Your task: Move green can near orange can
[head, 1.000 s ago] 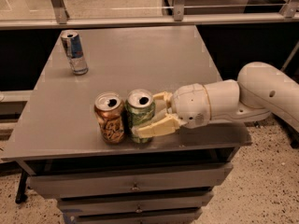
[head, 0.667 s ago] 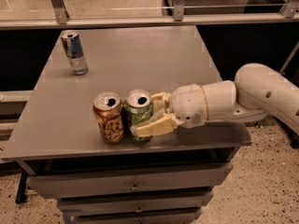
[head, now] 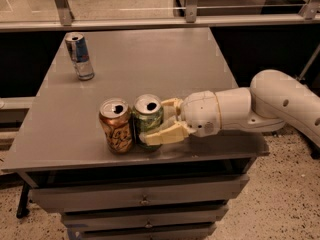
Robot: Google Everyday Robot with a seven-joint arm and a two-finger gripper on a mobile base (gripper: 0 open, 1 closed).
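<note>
The green can (head: 147, 119) stands upright near the front edge of the grey table (head: 150, 64), right beside the orange can (head: 116, 125), the two almost touching. My gripper (head: 162, 121) reaches in from the right, and its pale yellow fingers (head: 165, 135) are opening at the green can's sides. The white arm (head: 260, 106) extends off to the right.
A slim blue-and-silver can (head: 80, 56) stands at the table's far left. Drawers sit under the tabletop's front edge (head: 145, 200). A rail with posts runs behind the table (head: 190, 19).
My gripper has slid the green can slightly left. The orange can has also shifted slightly left; the slim can has not moved.
</note>
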